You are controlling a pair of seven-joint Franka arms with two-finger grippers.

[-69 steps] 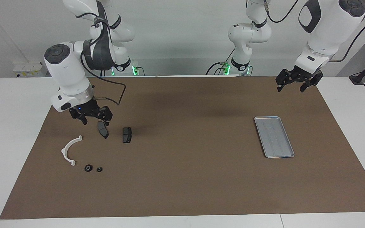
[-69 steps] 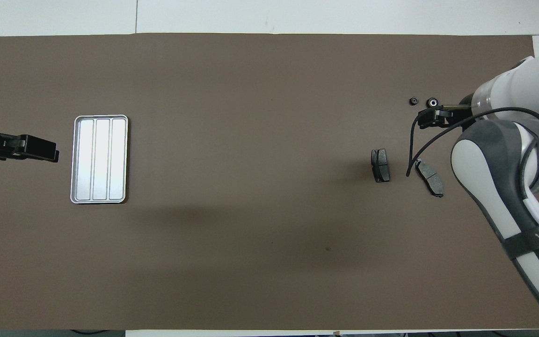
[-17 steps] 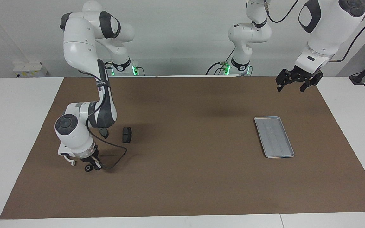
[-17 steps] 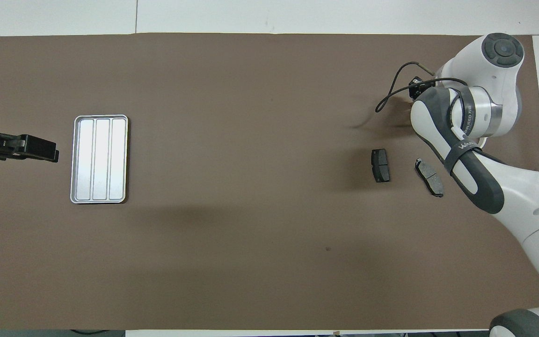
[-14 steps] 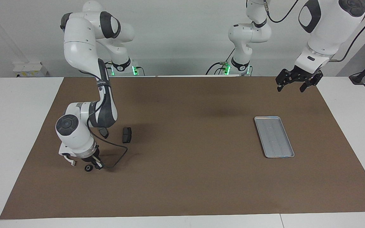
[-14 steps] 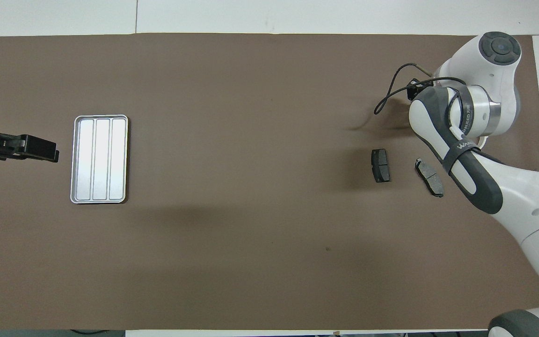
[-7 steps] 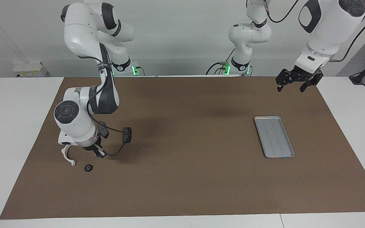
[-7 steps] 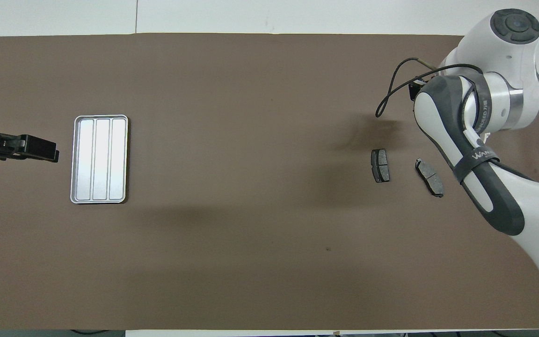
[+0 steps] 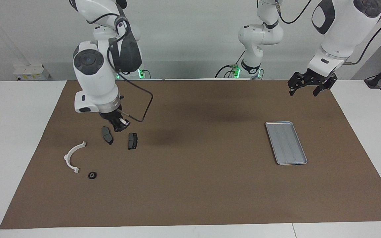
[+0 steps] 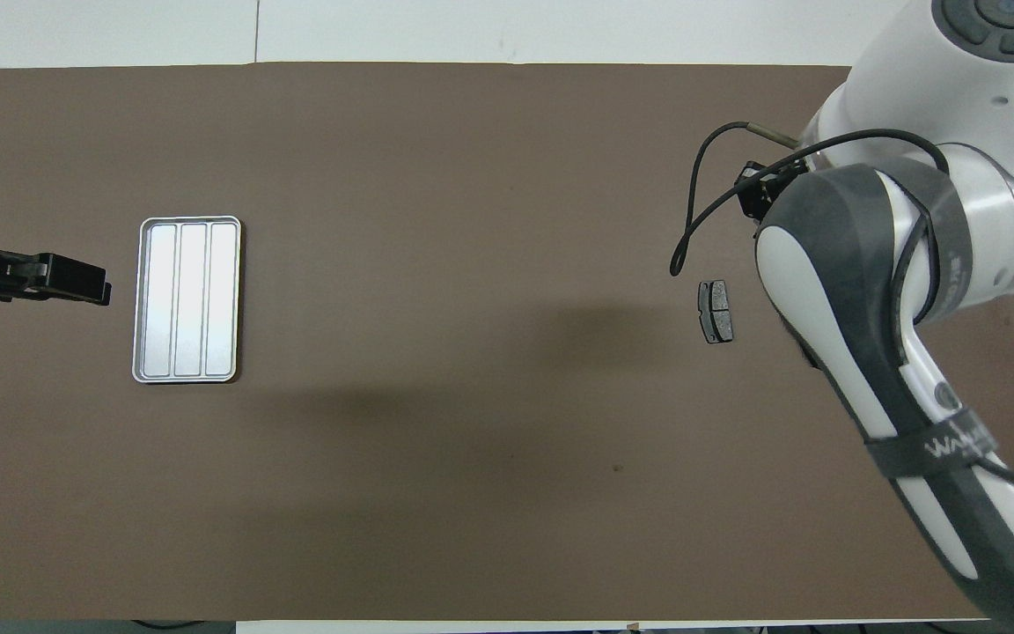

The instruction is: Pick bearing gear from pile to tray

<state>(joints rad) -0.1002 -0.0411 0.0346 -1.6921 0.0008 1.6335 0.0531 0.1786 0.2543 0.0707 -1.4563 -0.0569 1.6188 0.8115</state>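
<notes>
Over brake pads (image 9: 120,138) | right tool (image 9: 119,125) shut, raised, contents unclear

The tray (image 9: 286,142) is ribbed, silvery metal; the bracket (image 9: 72,158) smooth white plastic; the mat (image 9: 197,185) matt brown.

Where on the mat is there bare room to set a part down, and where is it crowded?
The widest bare patch lies between the tray and the brake pads. The strip at the mat's edge farthest from the robots is bare too. It is crowded at the right arm's end: pads, bracket and a small round piece lie together, with the right gripper over them.
</notes>
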